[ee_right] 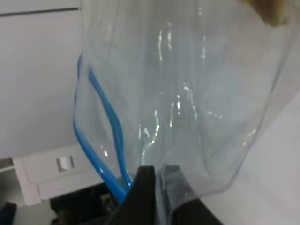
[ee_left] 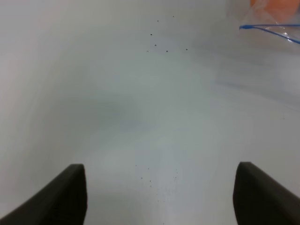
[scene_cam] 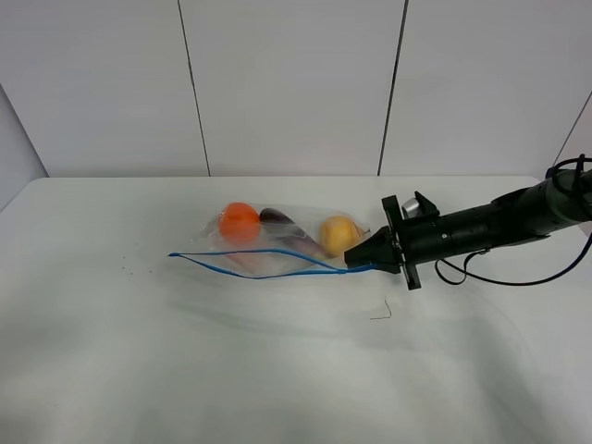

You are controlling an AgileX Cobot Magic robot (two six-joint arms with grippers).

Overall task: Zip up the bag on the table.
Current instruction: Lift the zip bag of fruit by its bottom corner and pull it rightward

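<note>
The clear plastic bag [scene_cam: 277, 242] lies on the white table [scene_cam: 185, 351], with an orange, a purple and a yellow item inside. Its blue zip strip [scene_cam: 259, 262] runs along the near edge and gapes open in the middle. My right gripper [scene_cam: 356, 262] is shut on the right end of the strip; in the right wrist view the fingers [ee_right: 143, 192] pinch the plastic of the bag [ee_right: 187, 103] beside the blue strip [ee_right: 101, 136]. My left gripper [ee_left: 159, 197] is open and empty over bare table; the bag's left corner [ee_left: 269, 28] shows at the edge of its view.
A small thin black mark [scene_cam: 382, 313] lies on the table in front of the right gripper. Tiny dark specks [scene_cam: 129, 271] lie left of the bag. A grey panelled wall [scene_cam: 296, 83] stands behind the table.
</note>
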